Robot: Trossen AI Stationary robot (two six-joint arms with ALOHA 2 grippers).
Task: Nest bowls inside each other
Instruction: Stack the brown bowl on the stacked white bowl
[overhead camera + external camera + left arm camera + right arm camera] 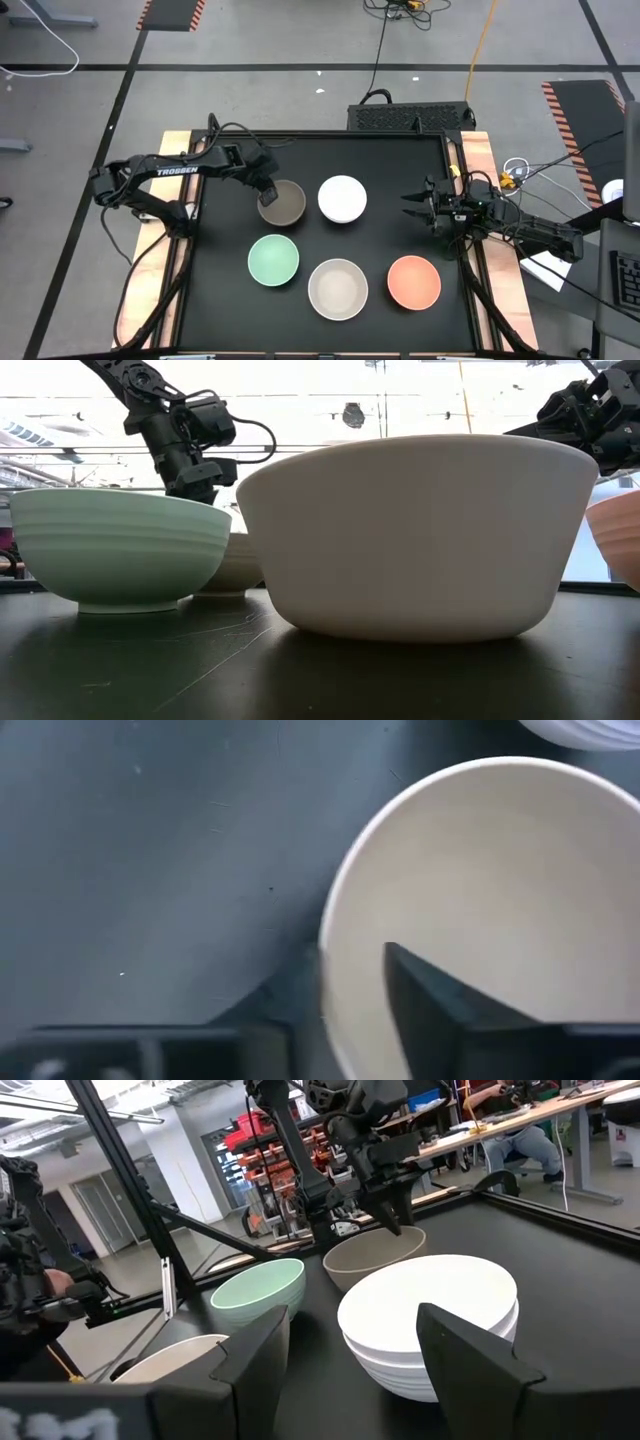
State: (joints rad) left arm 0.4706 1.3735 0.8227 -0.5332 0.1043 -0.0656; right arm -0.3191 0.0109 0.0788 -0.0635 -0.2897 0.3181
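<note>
Left gripper (268,190) straddles the near rim of the grey-brown bowl (284,204), 1 finger (440,1010) inside and the other outside, jaws narrowed around the wall but whether they pinch yet I cannot tell. That rim hold suits lifting it into another bowl. Beside it stands the white bowl (342,198); the mint bowl (273,259), cream bowl (337,288) and salmon bowl (414,282) line the front. Right gripper (412,206) waits wide open beside the white one.
</note>
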